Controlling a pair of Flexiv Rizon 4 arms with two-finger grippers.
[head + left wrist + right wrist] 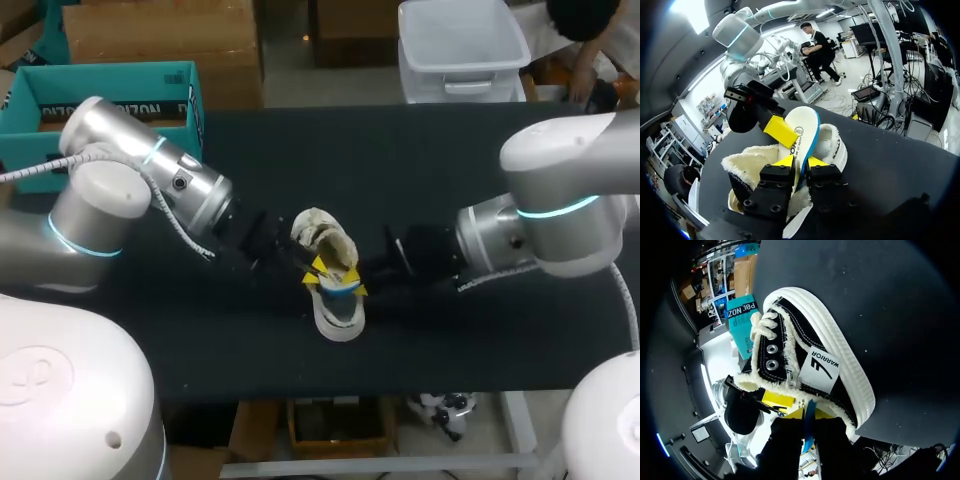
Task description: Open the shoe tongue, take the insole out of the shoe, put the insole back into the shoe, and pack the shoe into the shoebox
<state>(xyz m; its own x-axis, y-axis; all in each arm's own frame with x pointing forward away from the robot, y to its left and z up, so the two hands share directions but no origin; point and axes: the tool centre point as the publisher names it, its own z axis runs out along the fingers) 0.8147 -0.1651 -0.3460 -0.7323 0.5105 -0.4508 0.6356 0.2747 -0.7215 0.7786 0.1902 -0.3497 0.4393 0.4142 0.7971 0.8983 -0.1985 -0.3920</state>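
Observation:
A black shoe (322, 238) with a white sole and fleecy lining lies at the table's middle. Its white insole (340, 312), edged in blue, sticks out of the opening toward the front edge. My left gripper (318, 270) comes in from the left and my right gripper (352, 290) from the right, both at the shoe's mouth. In the left wrist view the insole (805, 127) stands on edge between the left gripper's (800, 162) yellow tips, which press on it. In the right wrist view the right gripper (809, 415) is shut on the insole's blue edge (809, 427), beside the shoe (805, 350).
The teal shoebox (110, 85) stands open at the table's far left corner, also seen past the shoe as the shoebox (742, 322). A white plastic bin (460, 45) sits beyond the far edge. Dark table (450, 160) lies bare around the shoe.

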